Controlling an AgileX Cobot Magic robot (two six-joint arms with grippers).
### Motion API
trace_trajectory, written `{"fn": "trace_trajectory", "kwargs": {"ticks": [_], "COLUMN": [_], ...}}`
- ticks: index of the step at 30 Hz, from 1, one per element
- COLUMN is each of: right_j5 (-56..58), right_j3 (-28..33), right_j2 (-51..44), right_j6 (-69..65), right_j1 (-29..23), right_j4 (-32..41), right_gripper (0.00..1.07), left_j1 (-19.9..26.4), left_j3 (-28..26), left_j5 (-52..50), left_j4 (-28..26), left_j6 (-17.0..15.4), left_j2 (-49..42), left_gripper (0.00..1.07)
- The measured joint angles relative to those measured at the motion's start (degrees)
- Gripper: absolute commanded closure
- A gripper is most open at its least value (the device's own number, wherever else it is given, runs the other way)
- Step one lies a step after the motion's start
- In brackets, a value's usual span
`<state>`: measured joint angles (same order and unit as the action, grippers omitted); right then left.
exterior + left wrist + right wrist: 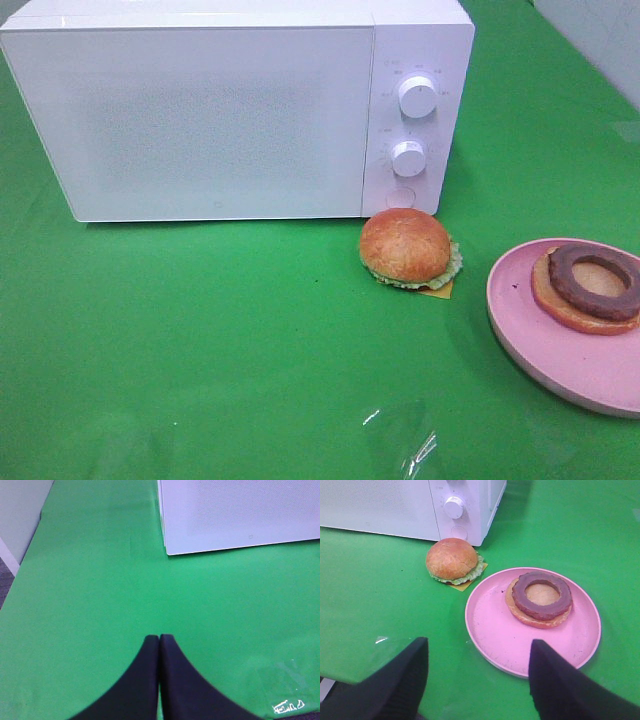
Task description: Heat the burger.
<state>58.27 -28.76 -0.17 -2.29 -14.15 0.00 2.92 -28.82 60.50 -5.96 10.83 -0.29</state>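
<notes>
The right gripper's (477,677) black fingers (400,675) stand spread wide, gripping nothing, near the pink round plate (490,630); the left gripper's (159,645) fingers press together over bare green cloth (100,580). Only the wrist views show them. The burger's domed bun top half (405,245) with lettuce and cheese lies on the cloth just before the white microwave (200,120); its bottom bun with ring-shaped patty (592,285) sits on the plate, right.

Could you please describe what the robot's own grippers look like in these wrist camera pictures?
Only the fingers show. The left gripper has two matte black fingers with curved outer edges that narrow towards the tips. The right gripper has two similar matte black fingers, broad with rounded tips. No cables, markings or arm links are visible, and neither arm appears in the high view.
</notes>
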Motion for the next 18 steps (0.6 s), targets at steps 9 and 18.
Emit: {"fn": "trace_trajectory", "kwargs": {"ticks": [9,18], "right_j5": [0.00,0.00], "right_j3": [0.00,0.00], "right_j2": [0.00,0.00], "right_j6": [0.00,0.00], "right_j1": [8.42,15.76], "right_j4": [0.00,0.00], "right_gripper": [0.51,0.51], "left_j1": [0.00,0.00], "left_j3": [0.00,0.00], "left_j5": [0.00,-0.06], "left_j4": [0.00,0.00], "left_j6": [0.00,0.00], "left_j2": [0.00,0.00], "left_gripper": [1.06,1.06]}}
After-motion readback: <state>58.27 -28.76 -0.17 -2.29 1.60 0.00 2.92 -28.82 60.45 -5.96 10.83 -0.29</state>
